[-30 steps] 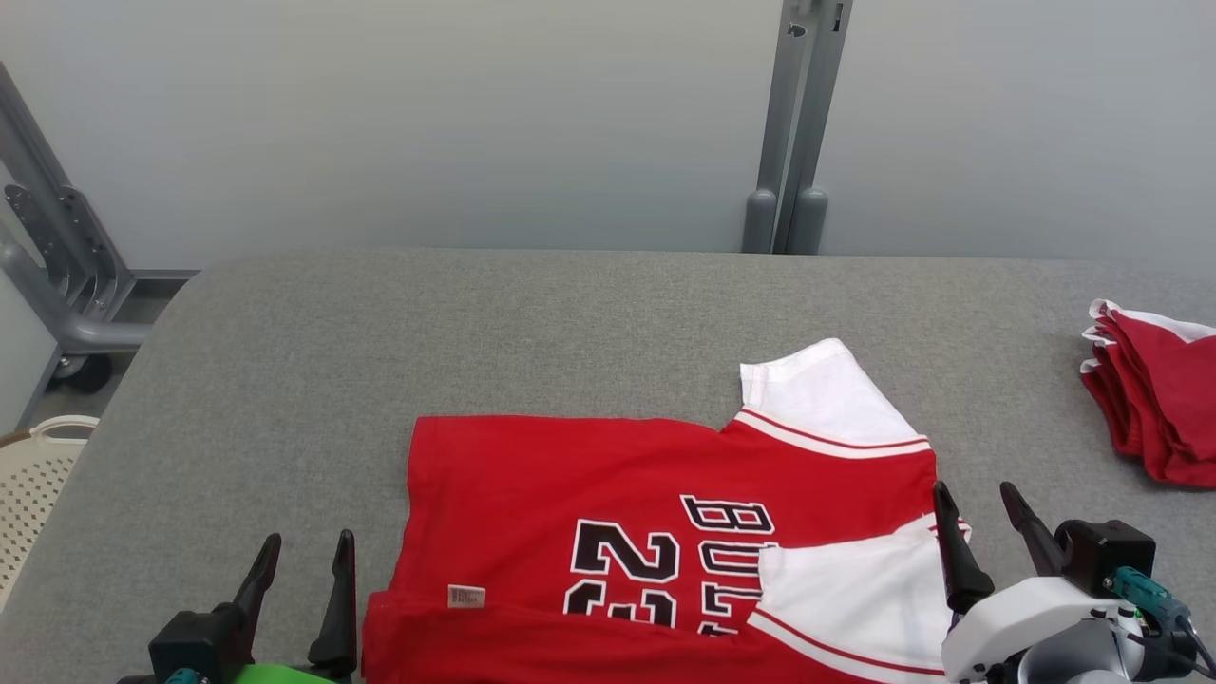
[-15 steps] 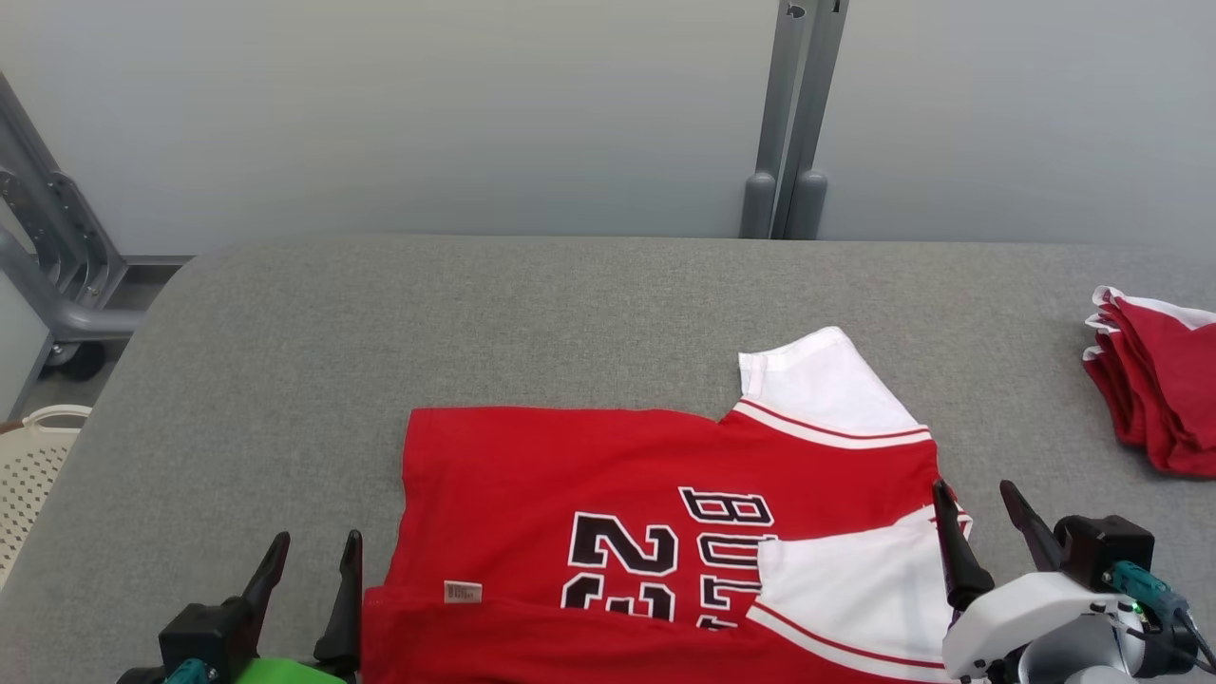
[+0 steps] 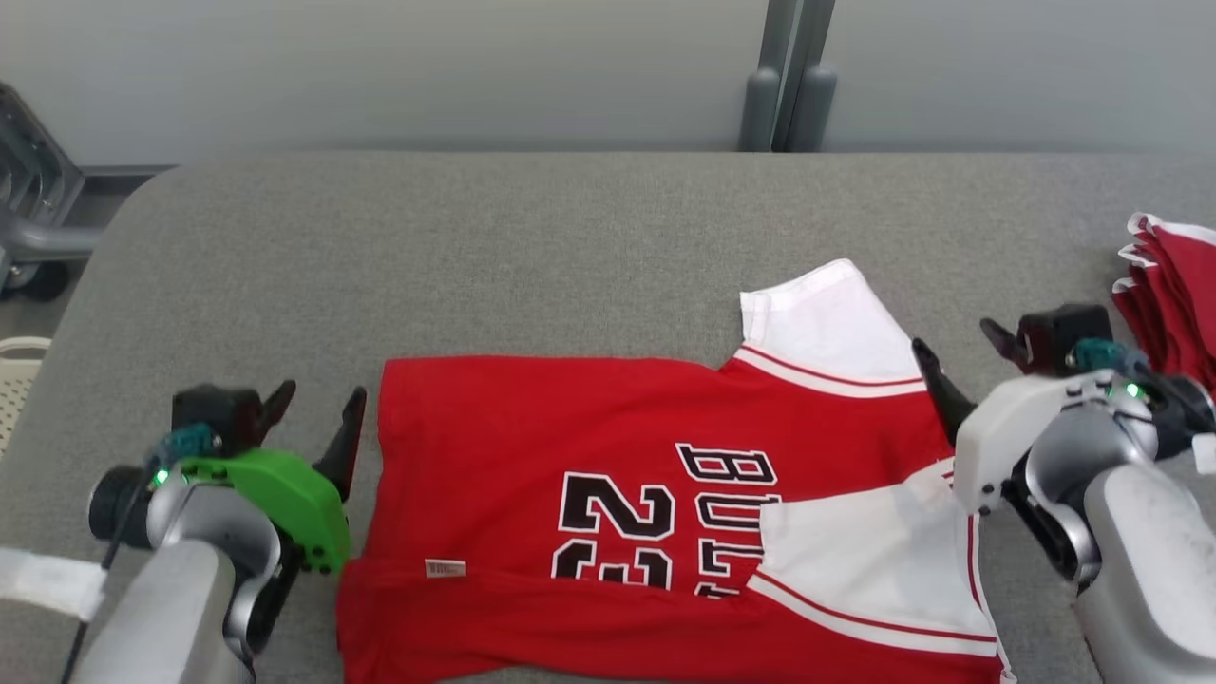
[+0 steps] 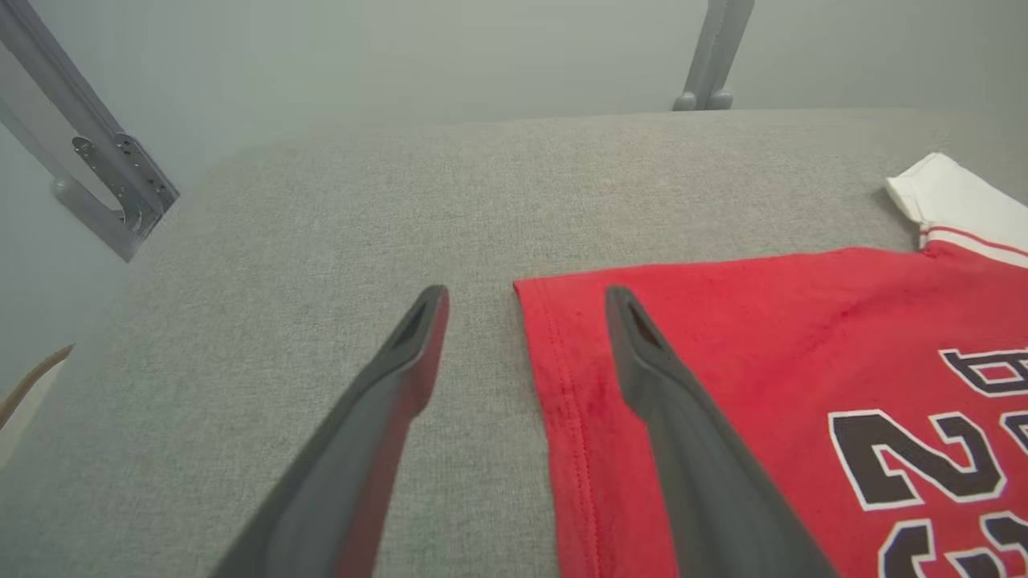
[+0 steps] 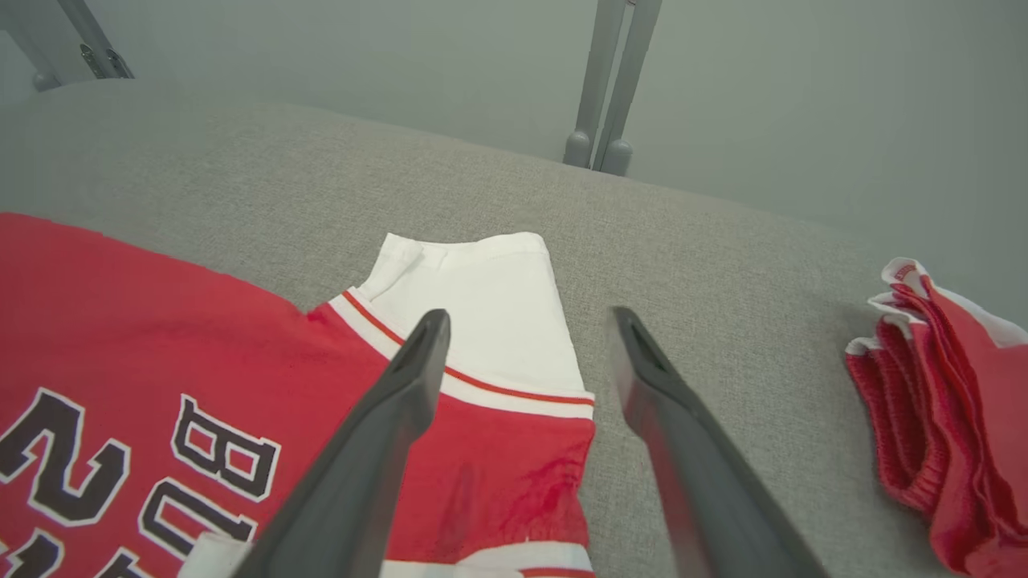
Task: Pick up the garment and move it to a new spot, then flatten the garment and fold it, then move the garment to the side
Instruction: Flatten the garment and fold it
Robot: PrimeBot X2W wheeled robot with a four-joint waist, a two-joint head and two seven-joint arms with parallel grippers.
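Red jersey [image 3: 589,456] with white sleeves and black "23" lettering lies spread on the grey cloth-covered table [image 3: 475,247], toward the near edge, a little right of centre. Its near edge is folded up over the body. The near sleeve [image 3: 855,560] is folded in over the lettering, and the far sleeve [image 3: 826,328] sticks out flat toward the far side.

The left gripper [image 3: 320,397] is released, jaws wide, at the jersey's far left corner, with one finger above red cloth and the other above bare table; it touches neither. The right gripper [image 3: 953,340] is also released and grasps nothing, straddling the jersey's right edge by the far sleeve.

Off the table's left end stands a cream perforated basket [image 3: 19,380], its contents hidden. A pile of red garments [image 3: 1173,285] lies at the far right, well apart from the jersey. A grey post [image 3: 788,85] stands at the wall behind, and a grey metal frame [image 3: 38,209] at the far left.
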